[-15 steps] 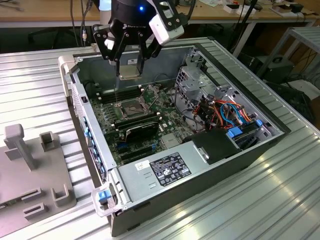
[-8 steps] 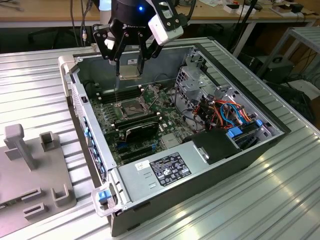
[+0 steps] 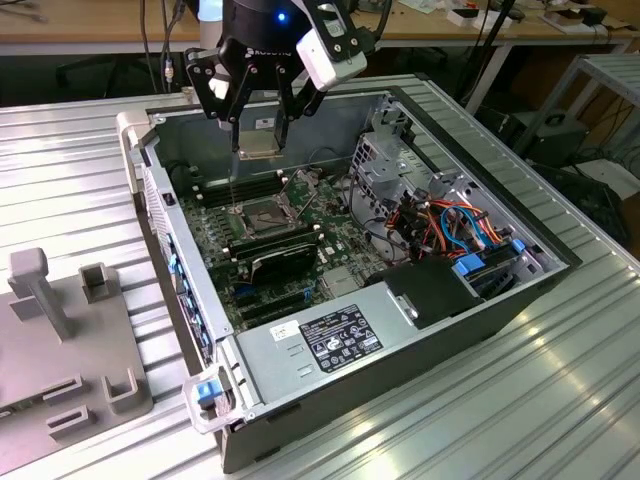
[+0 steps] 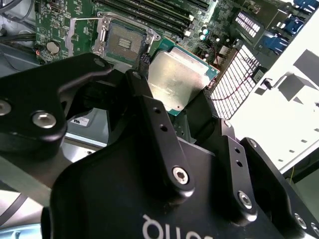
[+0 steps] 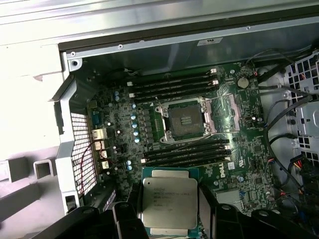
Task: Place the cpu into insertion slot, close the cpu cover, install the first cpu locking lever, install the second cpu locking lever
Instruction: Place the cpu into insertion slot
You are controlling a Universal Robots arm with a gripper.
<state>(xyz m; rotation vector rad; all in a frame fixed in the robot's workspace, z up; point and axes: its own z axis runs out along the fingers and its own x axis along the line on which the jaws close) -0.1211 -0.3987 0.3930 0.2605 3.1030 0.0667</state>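
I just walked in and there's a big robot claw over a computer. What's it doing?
The robot arm's gripper is holding the cpu, a small silvery square chip, in the air above an open computer case. Below it, the insertion slot on the green board is empty, and the cpu cover is flipped open beside it. So the chip isn't in yet.

A silver ribbed aluminium table [image 3: 560,400] spans the exterior view from lower left to lower right, with a pale sheen on its ridges. Along the top edge runs a light-brown wooden desk [image 3: 100,25], and dark cables [image 3: 148,45] hang below it into shadow. A grey metal rack [image 3: 600,80] stands at the upper right.
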